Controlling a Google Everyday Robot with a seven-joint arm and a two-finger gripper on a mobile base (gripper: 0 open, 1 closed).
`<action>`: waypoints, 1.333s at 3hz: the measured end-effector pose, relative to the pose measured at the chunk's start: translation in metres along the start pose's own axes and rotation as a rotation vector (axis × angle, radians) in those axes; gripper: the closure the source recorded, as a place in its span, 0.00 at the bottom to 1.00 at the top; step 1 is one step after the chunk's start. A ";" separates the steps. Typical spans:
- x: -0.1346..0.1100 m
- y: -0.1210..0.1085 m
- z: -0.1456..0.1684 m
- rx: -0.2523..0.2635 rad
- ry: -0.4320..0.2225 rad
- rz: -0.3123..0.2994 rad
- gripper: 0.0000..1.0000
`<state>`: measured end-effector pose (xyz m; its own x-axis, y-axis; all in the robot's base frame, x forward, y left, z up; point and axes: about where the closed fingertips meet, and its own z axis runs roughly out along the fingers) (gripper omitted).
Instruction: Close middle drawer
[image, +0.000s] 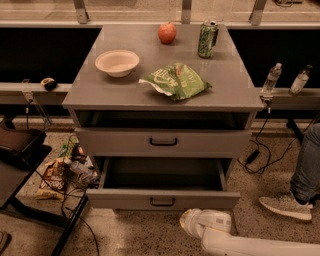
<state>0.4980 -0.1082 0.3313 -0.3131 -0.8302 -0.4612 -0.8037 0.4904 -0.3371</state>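
The middle drawer (162, 199) is pulled out of the grey cabinet (90, 97). Its plain grey box is empty and its flat front carries a small black bar handle (162, 202). Above it sits a taller drawer front (110, 142) with a larger black handle, pushed in. My gripper (189, 220) is at the end of the white arm (235, 244), low on the floor side. It is just in front of and below the middle drawer's front, right of the handle, and it is pushing against it.
On the cabinet top are a white bowl (117, 62), a red apple (167, 33), a green can (207, 38) and a green chip bag (175, 81). Snack bags and cables (62, 172) lie on the floor at left. A person's leg and shoe (290, 202) stand at right.
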 end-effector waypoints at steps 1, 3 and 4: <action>-0.003 -0.031 0.011 0.050 0.004 -0.034 1.00; -0.012 -0.082 0.023 0.107 0.007 -0.109 1.00; -0.013 -0.091 0.025 0.116 0.009 -0.117 0.85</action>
<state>0.5880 -0.1353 0.3478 -0.2259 -0.8854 -0.4063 -0.7710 0.4175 -0.4810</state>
